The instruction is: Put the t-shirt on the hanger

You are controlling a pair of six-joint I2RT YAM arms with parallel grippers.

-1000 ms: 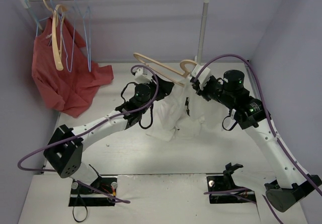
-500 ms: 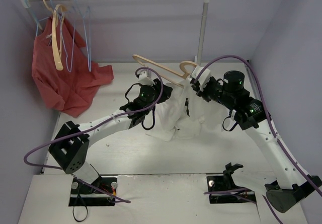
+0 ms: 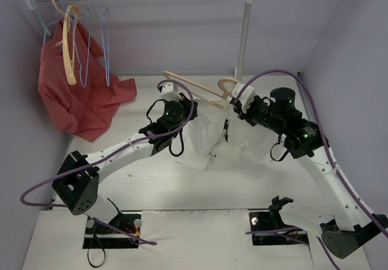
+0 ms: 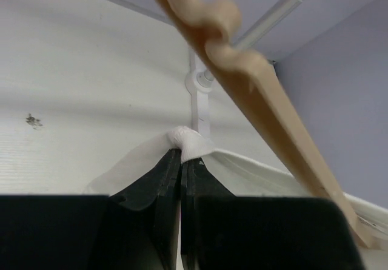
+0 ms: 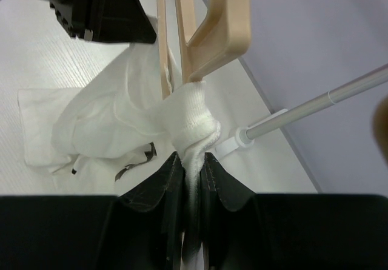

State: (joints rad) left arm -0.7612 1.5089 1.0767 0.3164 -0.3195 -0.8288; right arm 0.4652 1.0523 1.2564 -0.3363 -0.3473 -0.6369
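Table (image 3: 151, 185): the shirt (image 3: 209, 139) lay mostly crumpled on it, centre, between your arms, its top lifted to the hanger (image 3: 194, 87) held aloft. Step judged: threading the hanger into the neck. Your left tool (image 4: 182, 161) was pinched shut on a shirt fold; your right tool (image 5: 193, 158) clamped the ribbed collar at the hanger. Next, you'd need to spread the collar over the free arm.
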